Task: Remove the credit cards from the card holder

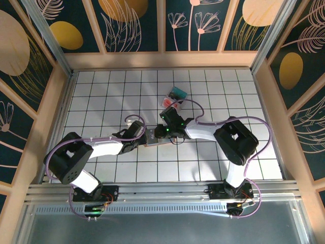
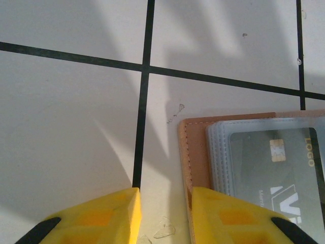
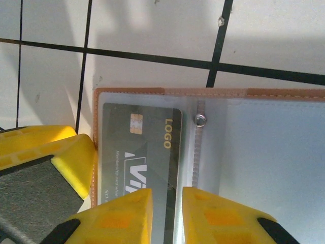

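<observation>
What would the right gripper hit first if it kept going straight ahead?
Most likely the dark credit card in the card holder's clear sleeve, straight ahead of the right gripper; contact is unclear.

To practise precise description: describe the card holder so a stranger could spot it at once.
On the white gridded table, look near its middle. The card holder lies open: flat tan leather with clear sleeves and a dark credit card, unlike the clear plastic box of red and teal items behind it.

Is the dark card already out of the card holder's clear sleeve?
No, in the right wrist view the dark card lies inside the clear sleeve of the open card holder.
</observation>
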